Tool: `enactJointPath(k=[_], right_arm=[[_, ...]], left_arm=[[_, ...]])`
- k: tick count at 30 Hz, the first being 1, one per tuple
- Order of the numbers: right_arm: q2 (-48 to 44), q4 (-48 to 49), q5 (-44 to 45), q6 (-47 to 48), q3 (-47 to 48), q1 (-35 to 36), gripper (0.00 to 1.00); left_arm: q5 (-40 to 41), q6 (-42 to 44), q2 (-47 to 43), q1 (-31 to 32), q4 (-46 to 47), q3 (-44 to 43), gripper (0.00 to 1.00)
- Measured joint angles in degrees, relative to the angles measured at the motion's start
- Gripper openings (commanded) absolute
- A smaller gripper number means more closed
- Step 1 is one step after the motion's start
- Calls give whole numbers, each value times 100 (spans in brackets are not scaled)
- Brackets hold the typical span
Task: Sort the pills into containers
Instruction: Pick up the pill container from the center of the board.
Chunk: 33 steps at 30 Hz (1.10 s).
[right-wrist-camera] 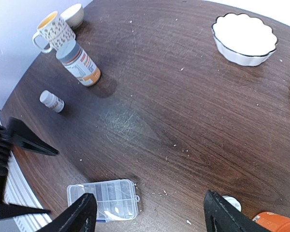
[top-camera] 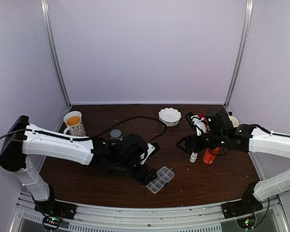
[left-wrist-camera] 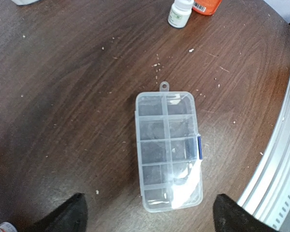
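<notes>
Bare bench (left-wrist-camera: 63, 96) surrounds the organizer box (left-wrist-camera: 168, 150) on every side, and it is open from above. A small white bottle (left-wrist-camera: 180, 13) and an orange bottle (left-wrist-camera: 205, 6) stand well beyond its far end. The front rail (left-wrist-camera: 275, 164) runs close along one side.

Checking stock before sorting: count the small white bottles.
2 small white bottles: one beside the orange bottle, one near the grey-capped bottle; others may be hidden.

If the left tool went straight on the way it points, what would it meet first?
Probably the clear organizer box, lying centred ahead of the left tool; depth is unclear.
</notes>
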<state>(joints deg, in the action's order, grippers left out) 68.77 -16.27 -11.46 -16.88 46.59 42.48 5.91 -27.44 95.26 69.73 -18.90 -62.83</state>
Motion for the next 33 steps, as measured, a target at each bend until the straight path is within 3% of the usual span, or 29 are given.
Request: enactJointPath(k=[6, 14, 33], right_arm=[[-382, 50, 295, -332, -33, 0, 79], [-426, 52, 575, -452, 81, 0, 80], [-887, 184, 894, -975, -317, 0, 81]], left_arm=[[-492, -289, 546, 0, 245, -68, 98], [-636, -417, 1056, 20, -195, -640, 97], [-22, -542, 1692, 413, -1117, -1290, 95]])
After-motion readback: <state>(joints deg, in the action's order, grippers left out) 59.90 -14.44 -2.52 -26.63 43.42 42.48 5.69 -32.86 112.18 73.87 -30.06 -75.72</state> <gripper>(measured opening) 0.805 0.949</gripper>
